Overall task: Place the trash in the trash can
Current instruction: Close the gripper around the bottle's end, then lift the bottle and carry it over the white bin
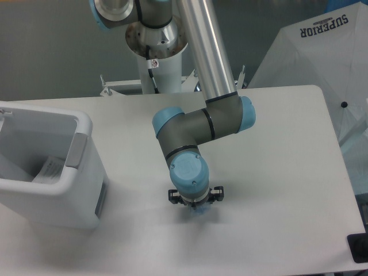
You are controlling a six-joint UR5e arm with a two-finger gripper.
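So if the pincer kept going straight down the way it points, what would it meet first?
Probably the bluish item just under the pincer, likely the bottle, then the table. The wrist hides the fingers, so depth is unclear.

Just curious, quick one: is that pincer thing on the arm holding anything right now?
Pincer: cannot be told. The blue-capped wrist hides its tips; only a bluish blur shows beneath.

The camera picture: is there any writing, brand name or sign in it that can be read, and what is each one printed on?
"SUPERIOR": dark letters, slanted, on the white umbrella-like canopy at top right, behind the table.
Small red-and-white sticker on the robot's white base column: too small to read.
Pale label on something lying inside the trash can: print too blurred to read.
Nothing else legible.
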